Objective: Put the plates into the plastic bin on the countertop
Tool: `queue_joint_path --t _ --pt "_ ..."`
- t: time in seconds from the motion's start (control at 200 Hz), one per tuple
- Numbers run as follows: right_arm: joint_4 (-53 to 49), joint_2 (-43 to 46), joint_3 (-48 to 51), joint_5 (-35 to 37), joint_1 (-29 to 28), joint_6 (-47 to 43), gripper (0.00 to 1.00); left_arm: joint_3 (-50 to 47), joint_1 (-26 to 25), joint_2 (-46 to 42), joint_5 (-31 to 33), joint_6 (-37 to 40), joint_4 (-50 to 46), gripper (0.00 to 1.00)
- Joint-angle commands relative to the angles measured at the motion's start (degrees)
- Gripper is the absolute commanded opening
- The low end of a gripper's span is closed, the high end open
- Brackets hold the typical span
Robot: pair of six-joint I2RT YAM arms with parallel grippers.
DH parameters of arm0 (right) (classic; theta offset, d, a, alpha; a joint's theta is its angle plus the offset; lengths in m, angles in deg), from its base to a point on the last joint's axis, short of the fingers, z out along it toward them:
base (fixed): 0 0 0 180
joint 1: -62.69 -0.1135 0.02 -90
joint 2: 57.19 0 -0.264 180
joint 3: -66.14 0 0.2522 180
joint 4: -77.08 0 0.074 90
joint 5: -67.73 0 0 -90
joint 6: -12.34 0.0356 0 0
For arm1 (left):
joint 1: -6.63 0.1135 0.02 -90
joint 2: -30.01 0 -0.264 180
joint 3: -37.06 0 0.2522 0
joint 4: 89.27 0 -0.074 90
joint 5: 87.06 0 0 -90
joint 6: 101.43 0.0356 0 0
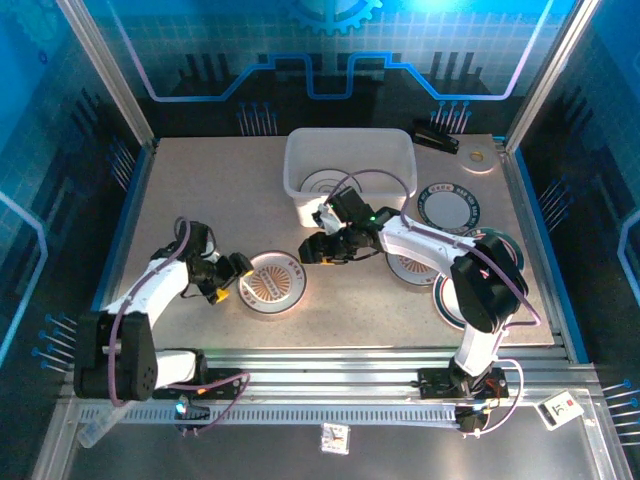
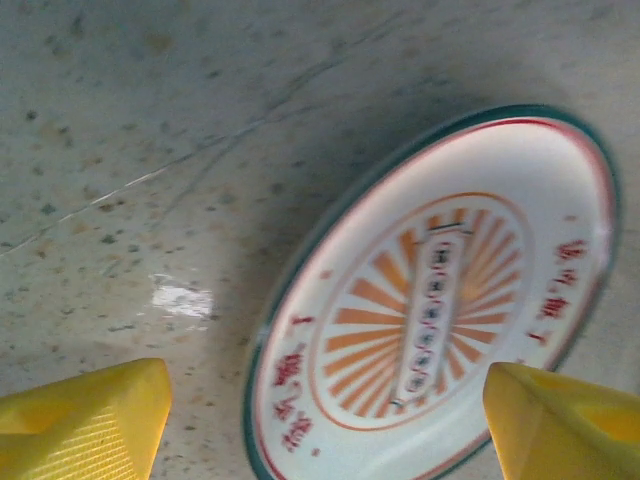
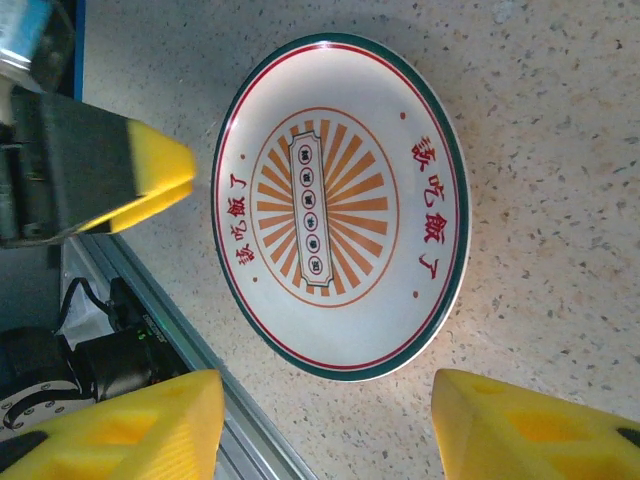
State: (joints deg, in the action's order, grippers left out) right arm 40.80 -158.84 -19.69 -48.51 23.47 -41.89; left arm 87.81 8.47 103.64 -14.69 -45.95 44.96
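Your left gripper [image 2: 325, 432]: yellow fingers spread wide, nothing held, sunburst plate [image 2: 440, 300] just ahead, flat on countertop [image 2: 150, 120]. Your right gripper [image 3: 320, 425]: fingers wide, empty, beside same plate. Plastic bin [image 1: 300, 190] behind, second plate [image 1: 330, 183] inside it.

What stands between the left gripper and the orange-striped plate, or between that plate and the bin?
Nothing visible between the left gripper and the plate; the gripper sits open at the plate's rim. Toward the bin, the right gripper hangs over the countertop between plate and bin, right on that path.
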Motion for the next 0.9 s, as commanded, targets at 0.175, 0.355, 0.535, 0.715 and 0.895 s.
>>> queue_joint_path --t 0.175,0.355,0.535,0.715,0.895 --pt "0.52 -0.45 -0.88 -1.70 -0.50 -0.62 0.56 0.36 0.61 6.51 -3.03 1.81 5.38 0.77" --pt "0.79 -1.17 -0.99 -2.32 -0.35 -0.39 0.54 0.56 0.44 7.54 -4.34 2.54 6.25 0.70" --pt "1.49 -1.29 -0.53 -2.68 -0.12 0.09 0.53 0.67 -1.15 7.57 -4.64 3.23 6.54 0.62" --pt "2.18 -1.28 0.09 -3.01 0.14 0.49 0.52 1.06 -2.77 8.74 -2.41 4.23 5.77 0.61" --pt "2.64 -1.02 0.65 -3.03 0.34 0.77 0.51 1.23 -3.43 9.96 -1.57 4.21 5.83 0.53"
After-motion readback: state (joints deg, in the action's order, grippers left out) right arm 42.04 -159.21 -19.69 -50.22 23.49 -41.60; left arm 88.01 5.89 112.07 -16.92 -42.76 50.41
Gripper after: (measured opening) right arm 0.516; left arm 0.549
